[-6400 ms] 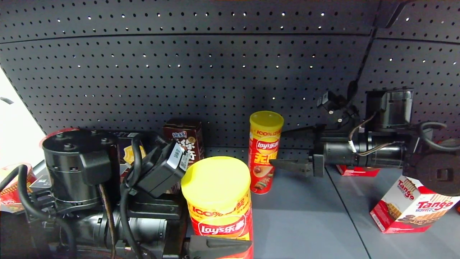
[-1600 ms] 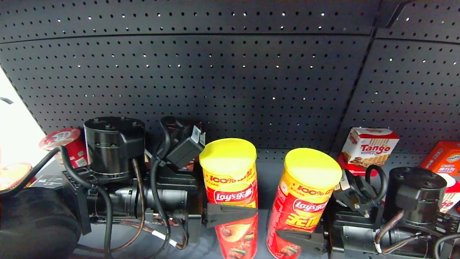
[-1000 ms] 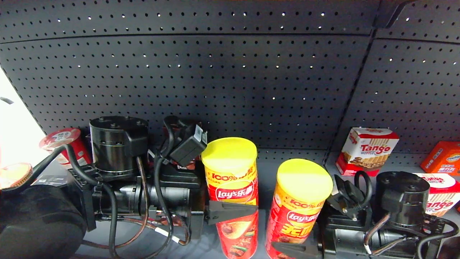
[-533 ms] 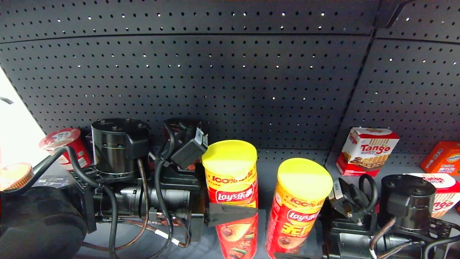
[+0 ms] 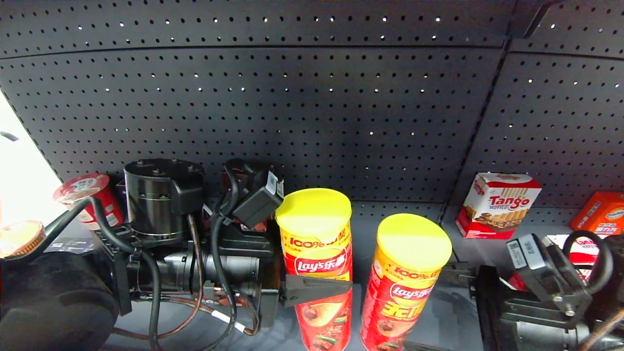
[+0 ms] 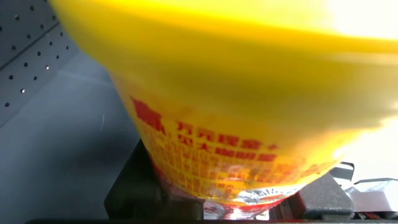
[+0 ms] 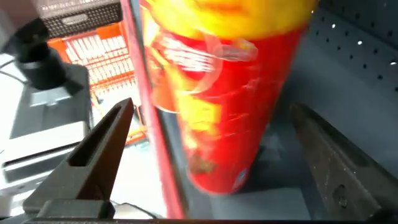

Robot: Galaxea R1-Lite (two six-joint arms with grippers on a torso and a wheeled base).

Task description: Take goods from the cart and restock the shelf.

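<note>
Two red chip cans with yellow lids stand side by side at the front of the grey shelf (image 5: 365, 219). My left gripper (image 5: 317, 278) is shut on the left chip can (image 5: 314, 234); the left wrist view shows that can (image 6: 236, 106) close up, with the gripper (image 6: 230, 199) low on its body. The right chip can (image 5: 409, 273) stands free on the shelf. My right gripper (image 5: 424, 308) is open just to the can's right. In the right wrist view its fingers (image 7: 99, 149) are spread wide and the can (image 7: 230, 99) stands ahead of them, untouched.
A black pegboard wall (image 5: 312, 107) closes the back of the shelf. Wafer boxes (image 5: 497, 204) and an orange box (image 5: 602, 214) stand at the right. A red cup (image 5: 87, 195) stands at the far left, and a dark box (image 5: 246, 170) sits behind my left arm.
My right gripper has drawn back to the right, leaving the right chip can standing. The left gripper still holds its can in nearly the same place.
</note>
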